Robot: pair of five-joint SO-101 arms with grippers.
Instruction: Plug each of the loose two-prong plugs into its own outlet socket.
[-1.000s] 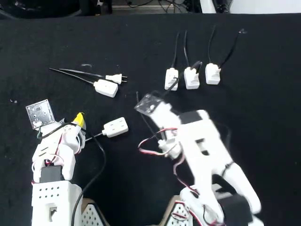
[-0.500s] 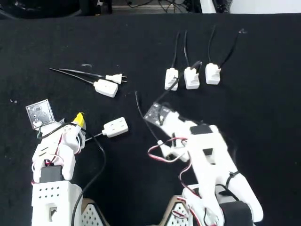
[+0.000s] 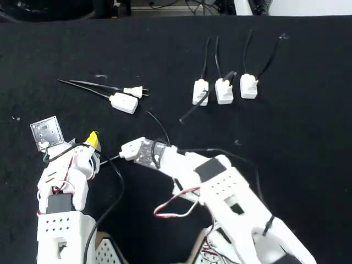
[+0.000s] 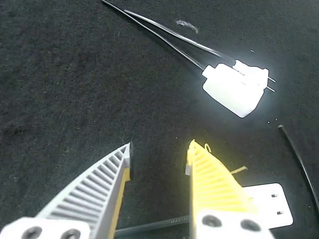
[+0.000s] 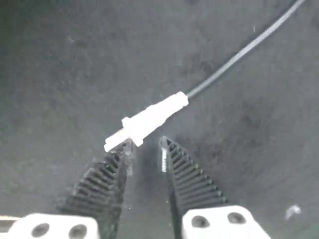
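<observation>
- The black worktop (image 3: 308,165) carries white plugs and sockets on thin black cables.
- The left claw (image 4: 159,149) is spread, one finger grey and the other yellow, with nothing between them. It hangs over bare worktop at the near left.
- A flat outlet socket (image 3: 131,147) lies just beside the left claw. In the left wrist view two of its slots show past the yellow finger (image 4: 214,189).
- A black cable (image 4: 149,226) runs under the left claw. There is faint print on it, too small to read.
- The right arm (image 3: 220,187) stretches across to the left, and its tip is to the right of the flat outlet socket.
- The right claw (image 5: 145,142) is spread by a narrow gap and pinches nothing.
- A white plug (image 5: 149,119) lies across just beyond the right claw's fingertips, its cable trailing away. Its prong end is at the tip of one dark finger (image 5: 107,174); I cannot tell whether they touch.
- Farther back on the left, a second plug (image 3: 133,91) with bare prongs lies just beside a second socket (image 3: 124,103), not pushed in. Their two cables run off side by side.
- At the far right, three sockets (image 3: 224,91) sit in a row with cables leading away; I cannot tell whether they hold plugs.
- No marking on any plug or socket is readable.
</observation>
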